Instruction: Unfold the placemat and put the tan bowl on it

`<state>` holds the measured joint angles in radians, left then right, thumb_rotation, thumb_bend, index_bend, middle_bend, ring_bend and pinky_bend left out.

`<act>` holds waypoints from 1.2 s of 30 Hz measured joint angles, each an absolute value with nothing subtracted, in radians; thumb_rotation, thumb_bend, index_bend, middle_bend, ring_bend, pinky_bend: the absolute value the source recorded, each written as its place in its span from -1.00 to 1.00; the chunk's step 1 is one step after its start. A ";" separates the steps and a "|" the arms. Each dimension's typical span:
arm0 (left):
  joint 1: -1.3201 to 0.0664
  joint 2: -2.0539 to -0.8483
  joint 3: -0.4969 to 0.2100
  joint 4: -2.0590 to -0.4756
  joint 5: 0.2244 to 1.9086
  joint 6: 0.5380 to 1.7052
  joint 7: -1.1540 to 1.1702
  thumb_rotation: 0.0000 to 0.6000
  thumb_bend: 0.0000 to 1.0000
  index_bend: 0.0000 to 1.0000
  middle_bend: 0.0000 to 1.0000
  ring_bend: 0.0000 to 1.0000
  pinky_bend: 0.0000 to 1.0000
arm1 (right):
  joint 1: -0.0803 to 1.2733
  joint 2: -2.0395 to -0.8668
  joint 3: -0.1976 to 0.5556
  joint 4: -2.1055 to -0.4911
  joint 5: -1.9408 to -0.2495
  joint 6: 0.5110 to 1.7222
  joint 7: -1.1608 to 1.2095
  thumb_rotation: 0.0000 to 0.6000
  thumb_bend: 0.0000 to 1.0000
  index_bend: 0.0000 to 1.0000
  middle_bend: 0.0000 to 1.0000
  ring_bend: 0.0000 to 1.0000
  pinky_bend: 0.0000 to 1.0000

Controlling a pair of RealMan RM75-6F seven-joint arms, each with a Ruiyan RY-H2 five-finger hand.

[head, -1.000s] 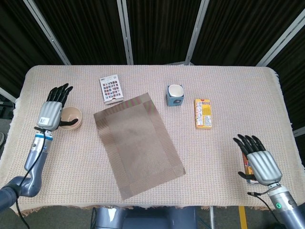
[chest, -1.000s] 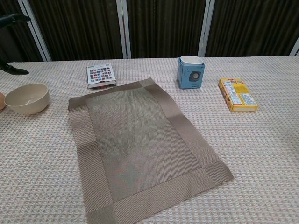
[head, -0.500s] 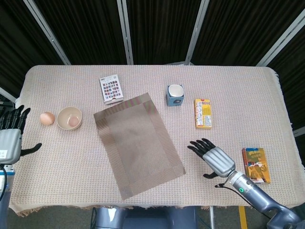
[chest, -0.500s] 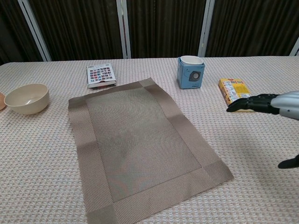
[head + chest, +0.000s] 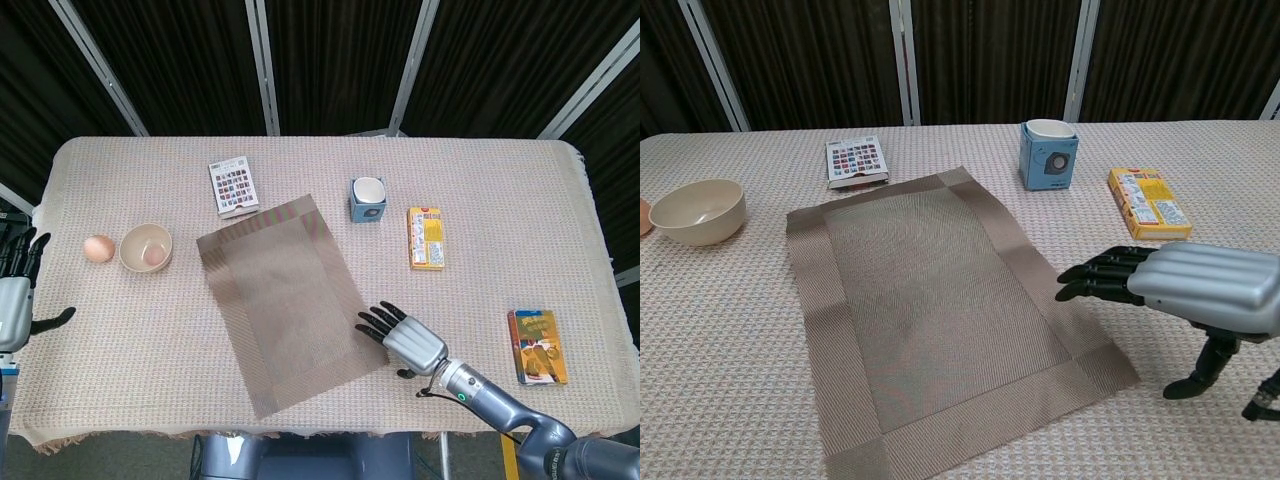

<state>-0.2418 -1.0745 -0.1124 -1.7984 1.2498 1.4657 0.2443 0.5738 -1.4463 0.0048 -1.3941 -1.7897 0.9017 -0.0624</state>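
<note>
The brown placemat (image 5: 288, 300) (image 5: 936, 312) lies flat and spread out at the table's middle, turned at an angle. The tan bowl (image 5: 146, 247) (image 5: 698, 211) stands upright on the cloth to the mat's left, apart from it. My right hand (image 5: 403, 337) (image 5: 1185, 283) hovers open and palm down just off the mat's near right corner, fingers (image 5: 1100, 277) stretched toward the mat's right border. My left hand (image 5: 14, 297) is open at the table's left edge, well away from the bowl; the chest view does not show it.
An egg (image 5: 98, 247) lies left of the bowl. A patterned card box (image 5: 232, 185) sits behind the mat, a blue mug box (image 5: 368, 199) and a yellow packet (image 5: 426, 238) to its right, and another small box (image 5: 538, 346) near the right front.
My right hand has swept leftward across the front of the table to the mat's near right corner. My left hand pulled off the bowl to the table's left edge, uncovering the egg.
</note>
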 measured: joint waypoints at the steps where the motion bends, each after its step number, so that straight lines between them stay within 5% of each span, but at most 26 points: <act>1: -0.242 -1.075 -0.113 -1.798 1.250 1.464 0.243 1.00 -1.00 -1.00 -1.00 -1.00 -1.00 | 0.576 -1.456 0.004 -1.386 -1.790 0.903 -0.069 1.00 -1.00 -0.81 -1.00 -1.00 -1.00; 29: -0.234 -1.078 -0.129 -1.790 1.254 1.444 0.231 1.00 -1.00 -1.00 -1.00 -1.00 -1.00 | 0.613 -1.572 0.002 -1.316 -1.720 0.946 -0.099 1.00 -1.00 -0.75 -1.00 -1.00 -1.00; 36: -0.232 -1.078 -0.129 -1.793 1.255 1.438 0.228 1.00 -1.00 -1.00 -1.00 -1.00 -1.00 | 0.619 -1.602 0.017 -1.302 -1.708 0.965 -0.089 1.00 -0.74 -0.70 -1.00 -1.00 -1.00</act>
<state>-0.2322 -1.0781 -0.1294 -1.7929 1.2552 1.4383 0.2277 0.6194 -1.6022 0.0167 -1.3020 -1.7077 0.9648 -0.0894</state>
